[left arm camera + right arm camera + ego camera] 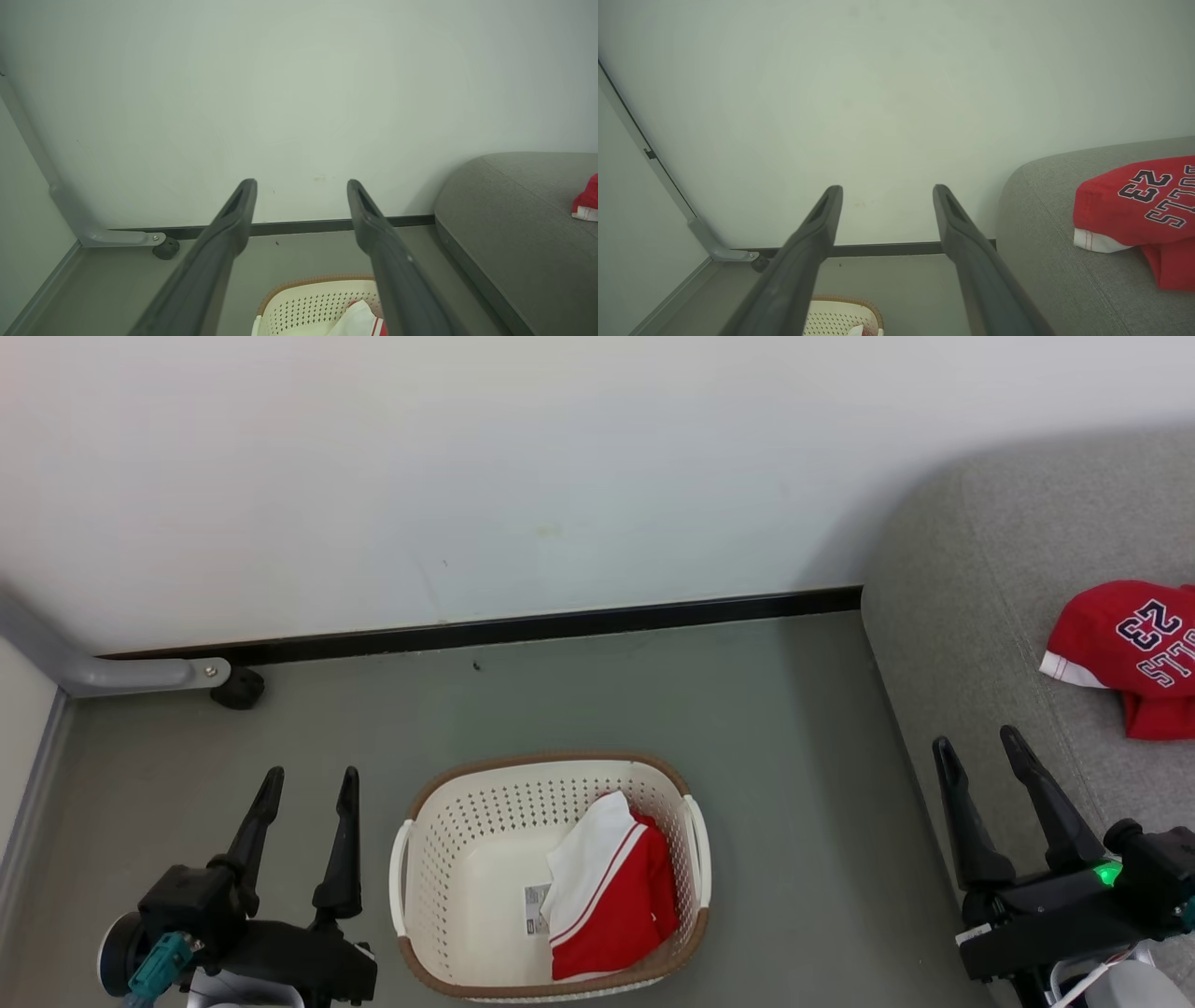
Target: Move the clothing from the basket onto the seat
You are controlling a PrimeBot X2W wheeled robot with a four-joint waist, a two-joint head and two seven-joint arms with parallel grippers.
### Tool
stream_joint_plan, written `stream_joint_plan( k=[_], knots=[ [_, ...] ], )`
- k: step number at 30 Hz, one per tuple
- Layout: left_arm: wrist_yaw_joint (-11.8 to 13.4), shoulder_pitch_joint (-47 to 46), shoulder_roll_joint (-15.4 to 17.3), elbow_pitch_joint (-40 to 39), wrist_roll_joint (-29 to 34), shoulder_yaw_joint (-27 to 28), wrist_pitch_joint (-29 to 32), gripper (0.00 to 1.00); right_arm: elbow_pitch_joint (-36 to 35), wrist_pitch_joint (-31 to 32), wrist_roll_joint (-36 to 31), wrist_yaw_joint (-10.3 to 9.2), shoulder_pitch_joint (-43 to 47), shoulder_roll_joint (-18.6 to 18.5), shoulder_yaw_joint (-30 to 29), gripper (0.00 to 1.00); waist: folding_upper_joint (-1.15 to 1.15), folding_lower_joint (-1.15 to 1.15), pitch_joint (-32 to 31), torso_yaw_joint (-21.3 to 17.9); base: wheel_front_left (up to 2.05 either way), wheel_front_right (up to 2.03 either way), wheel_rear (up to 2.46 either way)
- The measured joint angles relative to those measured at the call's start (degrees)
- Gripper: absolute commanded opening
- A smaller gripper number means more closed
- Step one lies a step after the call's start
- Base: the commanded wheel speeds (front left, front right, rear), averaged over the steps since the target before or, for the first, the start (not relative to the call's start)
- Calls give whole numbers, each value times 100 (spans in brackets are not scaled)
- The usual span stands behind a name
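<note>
Red shorts (pixel 611 901) with white side panels lie folded in the right half of the cream basket (pixel 448 859) on the floor; the left wrist view catches their top (pixel 359 322) inside the basket rim (pixel 308 282). A red jersey (pixel 1130 649) lettered with "23" rests crumpled on the grey seat (pixel 980 569), also clear in the right wrist view (pixel 1143 205). My left gripper (pixel 310 782) stands open left of the basket, holding nothing. At the seat's front edge, below the jersey, my right gripper (pixel 978 747) is open and holds nothing.
A white wall with a dark baseboard (pixel 560 625) closes the back. At far left a grey metal leg (pixel 140 674) ends in a black caster (pixel 238 689). Grey floor (pixel 784 728) lies between basket and seat.
</note>
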Motion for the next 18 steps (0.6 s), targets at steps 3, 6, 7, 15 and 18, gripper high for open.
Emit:
stream_joint_plan(
  k=[3,6,7,15,18],
  knots=[
    [-54,-6,36,-27,16,34,0,100,-36,0,-59,3,-73,21,-5,100,0,0,123,-45,0,0,0],
    [-99,-19,40,-75,45,45,0,100,-89,0,-81,3,-90,48,-16,100,0,0,259,-88,0,0,0],
    [-100,-26,41,-91,46,56,0,100,-111,0,-85,4,-108,60,-18,100,0,0,309,-103,0,0,0],
    [-204,-287,130,-200,131,102,0,100,-230,-1,-190,4,-425,172,-29,100,0,1,734,-233,0,0,0],
    [-246,-419,165,-234,174,101,0,100,-294,-1,-231,4,-465,187,-76,100,1,1,914,-286,0,0,0]
  ],
)
